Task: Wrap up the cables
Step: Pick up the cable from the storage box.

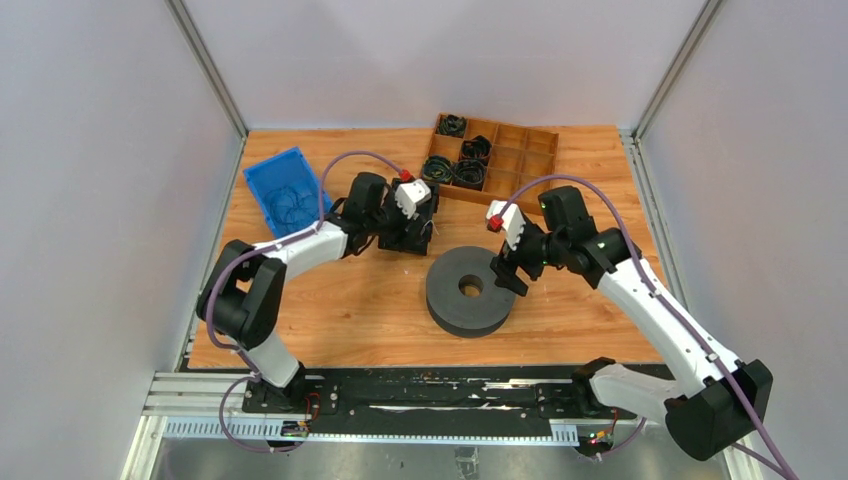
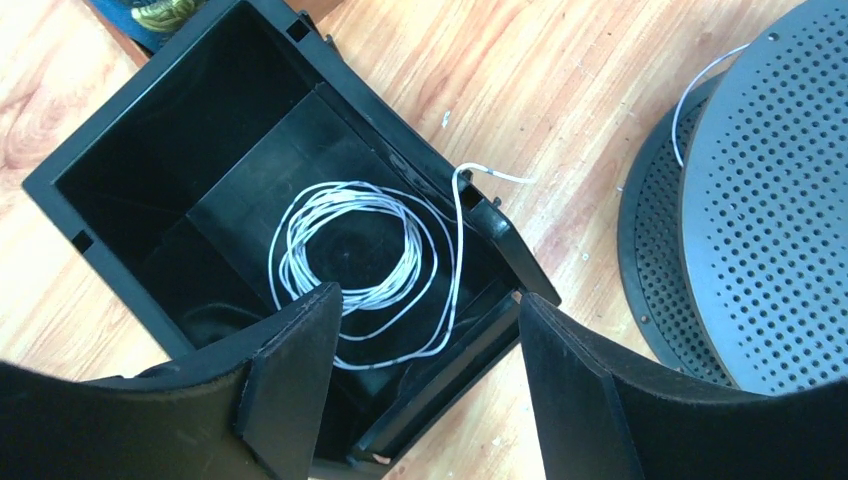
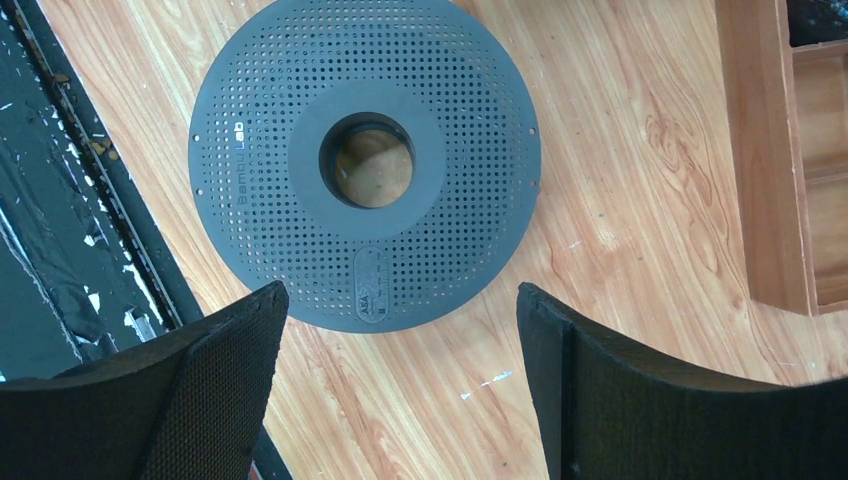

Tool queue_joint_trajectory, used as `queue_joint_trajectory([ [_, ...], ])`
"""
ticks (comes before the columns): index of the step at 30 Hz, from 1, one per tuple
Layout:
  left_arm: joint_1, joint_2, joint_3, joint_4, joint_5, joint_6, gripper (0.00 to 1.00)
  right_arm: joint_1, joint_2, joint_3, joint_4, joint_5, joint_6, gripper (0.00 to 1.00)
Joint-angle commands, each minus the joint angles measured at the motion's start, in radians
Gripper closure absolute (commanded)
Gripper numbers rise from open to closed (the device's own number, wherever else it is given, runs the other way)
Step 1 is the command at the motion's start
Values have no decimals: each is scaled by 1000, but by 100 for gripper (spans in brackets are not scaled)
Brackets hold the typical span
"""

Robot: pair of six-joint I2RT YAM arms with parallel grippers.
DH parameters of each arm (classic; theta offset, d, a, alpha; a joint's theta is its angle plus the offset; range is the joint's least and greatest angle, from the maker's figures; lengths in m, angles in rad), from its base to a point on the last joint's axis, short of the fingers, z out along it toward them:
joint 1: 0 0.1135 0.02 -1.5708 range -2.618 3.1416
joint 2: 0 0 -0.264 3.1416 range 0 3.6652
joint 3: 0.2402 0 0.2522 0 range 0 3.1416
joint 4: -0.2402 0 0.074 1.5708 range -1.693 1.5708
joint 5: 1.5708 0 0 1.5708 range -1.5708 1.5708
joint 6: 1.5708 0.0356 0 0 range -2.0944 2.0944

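The cables (image 2: pixel 350 250) are a thin white wire coiled in loose loops on the floor of a black open box (image 2: pixel 120 160). One wire end (image 2: pixel 470 185) hangs over the box's rim onto the wood. My left gripper (image 2: pixel 428 300) is open above the box's near corner: one finger (image 2: pixel 290 370) is over the coil's edge, the other (image 2: pixel 580 390) is outside over the table. It holds nothing. From above, the left gripper (image 1: pixel 410 222) is at the box (image 1: pixel 400 240). My right gripper (image 3: pixel 400 295) is open and empty over bare wood beside the grey perforated spool (image 3: pixel 365 160).
The spool (image 1: pixel 470 290) lies flat at the table's middle, with a thin white strand (image 2: pixel 690 100) at its edge. A blue bin (image 1: pixel 285 190) sits at the back left. A wooden divided tray (image 1: pixel 520 160) with dark coiled bundles stands at the back. A black rail (image 1: pixel 420 390) runs along the near edge.
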Motion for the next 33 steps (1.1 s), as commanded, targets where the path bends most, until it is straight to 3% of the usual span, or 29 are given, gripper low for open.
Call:
queue_joint_trajectory([
  [1, -15, 56, 52, -11, -14, 18, 32, -33, -27, -19, 11, -17, 16, 16],
  [7, -18, 132, 150, -115, -51, 9, 51, -41, -32, -23, 15, -13, 19, 17],
  [15, -19, 130, 254, -262, -14, -13, 98, -49, -28, -22, 30, -7, 37, 17],
  [21, -16, -23, 424, -420, -27, -24, 100, -51, 42, 57, 75, 62, 123, 18],
  [25, -15, -143, 583, -466, -68, -108, 100, -53, 115, 154, 151, 84, 208, 18],
  [33, -15, -176, 1024, -516, -90, -453, 100, -52, 242, 275, 597, -99, 461, 16],
])
